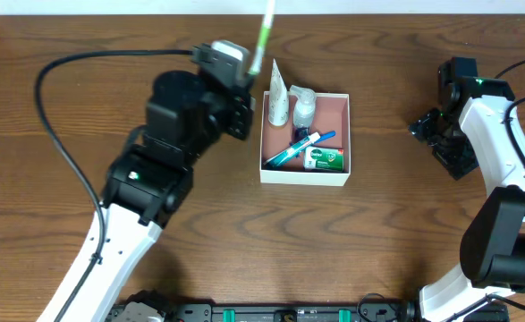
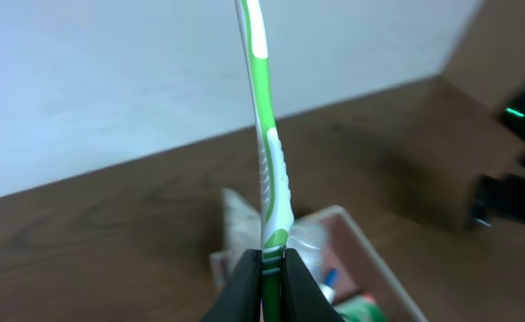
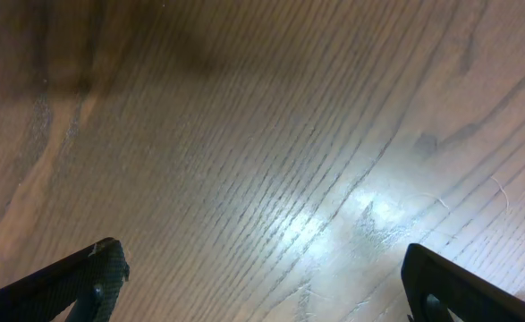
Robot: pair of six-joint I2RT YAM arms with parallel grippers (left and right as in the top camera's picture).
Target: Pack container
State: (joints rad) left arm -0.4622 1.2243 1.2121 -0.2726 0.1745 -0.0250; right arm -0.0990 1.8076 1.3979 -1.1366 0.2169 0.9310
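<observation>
container (image 1: 304, 173) on wooden table (image 1: 396, 241)

We count one box (image 1: 348, 134), one green toothbrush (image 1: 262, 40), one white tube (image 1: 278, 94), one small clear bottle (image 1: 304, 108), one green-and-white packet (image 1: 325, 159), one blue toothbrush (image 1: 300, 146).

Couldn't read a single word or number anywhere. Spotted some print on the green-and-white packet (image 1: 324, 159) lying in the container (image 1: 338, 105), down and to the right of the left pincer (image 2: 273, 259) in the overhead shot, but way too tiny and blurry to make out. Same deal with the white tube (image 1: 277, 89) right beside that pincer. No legible branding on the green toothbrush (image 2: 269, 161) pinched between its fingers either.
</observation>
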